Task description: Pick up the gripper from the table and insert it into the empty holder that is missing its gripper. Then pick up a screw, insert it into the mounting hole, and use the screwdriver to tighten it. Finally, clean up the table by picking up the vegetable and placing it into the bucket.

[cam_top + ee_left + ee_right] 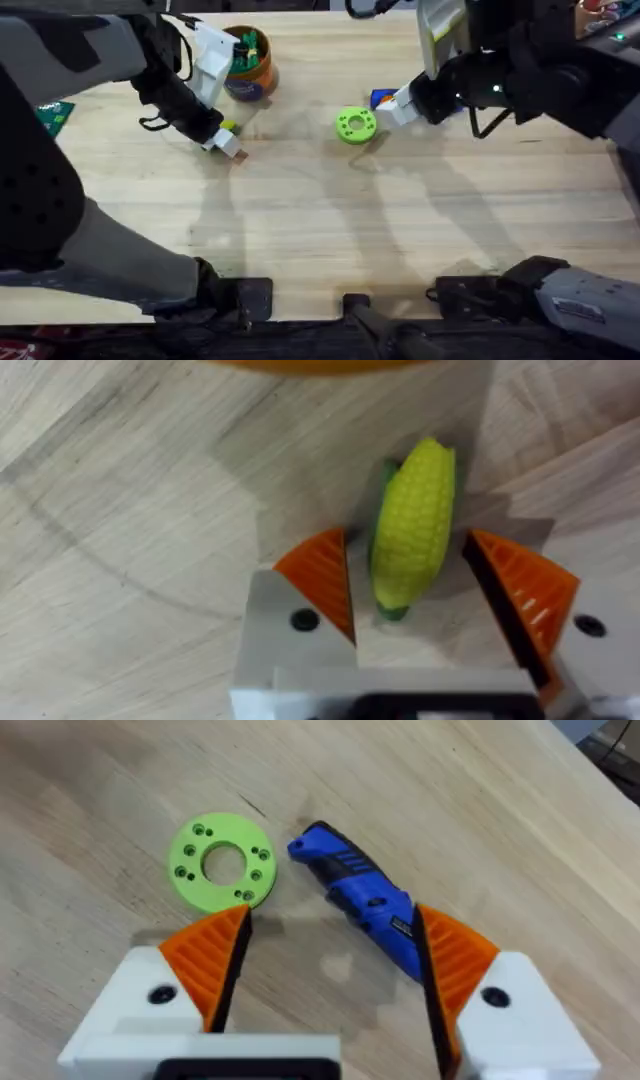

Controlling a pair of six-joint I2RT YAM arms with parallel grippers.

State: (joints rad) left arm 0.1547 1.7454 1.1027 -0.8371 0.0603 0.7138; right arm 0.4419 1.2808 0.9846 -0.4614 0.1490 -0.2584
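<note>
Left gripper (410,585) spread, straddling the vegetable (412,525) beside the bucket (248,63) — lined up to pinch; right gripper (330,960) spread too.

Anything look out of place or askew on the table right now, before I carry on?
Nothing looks spilled or damaged. The toy corn lies flat on the table between the open left gripper fingers, beside the orange bucket. The green disc and blue screwdriver lie flat ahead of the open right gripper.
</note>
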